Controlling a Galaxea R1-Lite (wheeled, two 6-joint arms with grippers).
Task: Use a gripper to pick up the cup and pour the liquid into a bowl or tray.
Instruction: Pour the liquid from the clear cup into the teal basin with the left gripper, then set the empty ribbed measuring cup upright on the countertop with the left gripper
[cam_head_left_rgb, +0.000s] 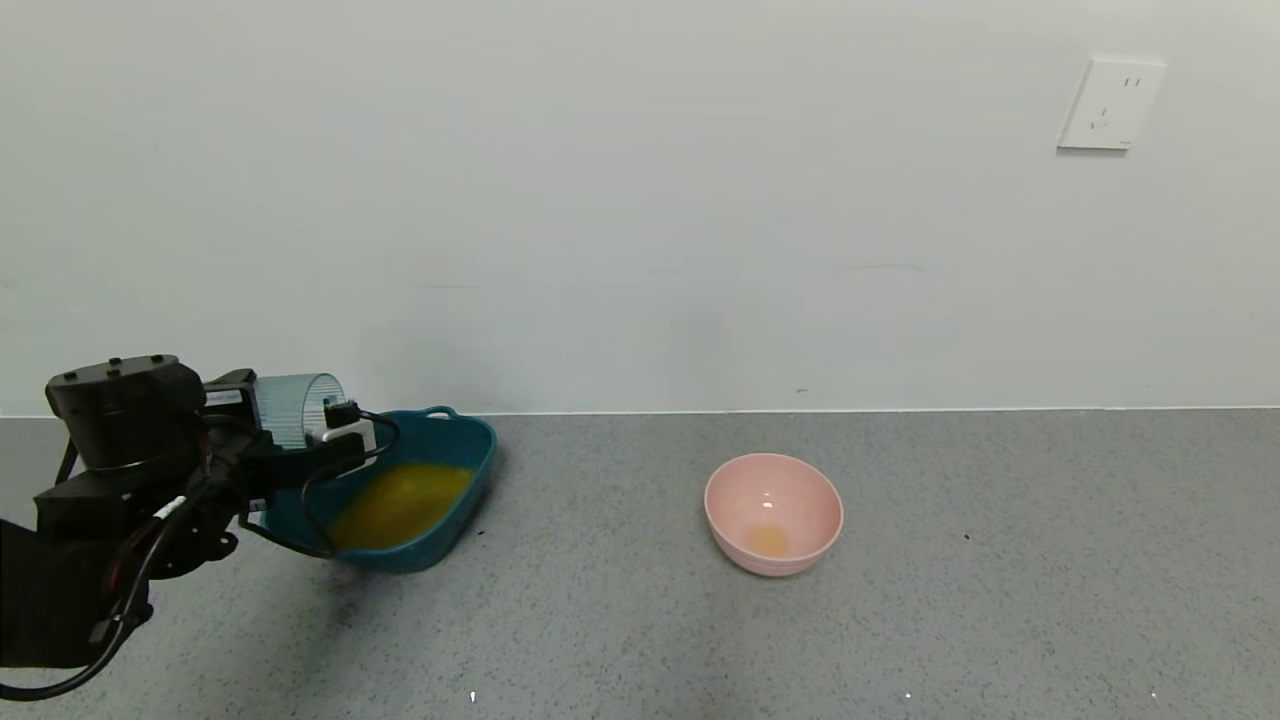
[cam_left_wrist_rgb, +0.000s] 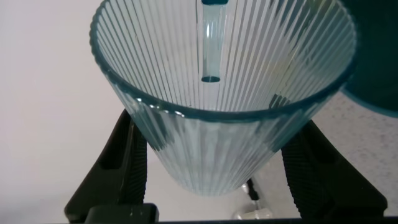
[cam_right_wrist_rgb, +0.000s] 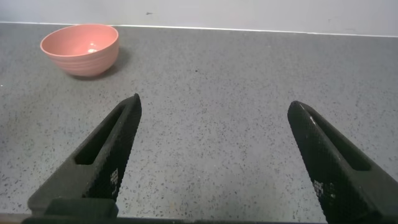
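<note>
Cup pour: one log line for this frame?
left gripper: shut on cup, tipped sideways over teal basin | cup looks empty | orange liquid in basin | right gripper: open, idle above table

Pink bowl (cam_head_left_rgb: 773, 513) on grey speckled counter (cam_head_left_rgb: 1000, 600), white wall socket (cam_head_left_rgb: 1110, 104) above, well apart

Head view high, forward-down — wrist views close; pink bowl (cam_head_left_rgb: 773, 512) (cam_right_wrist_rgb: 80, 48) shared
</note>
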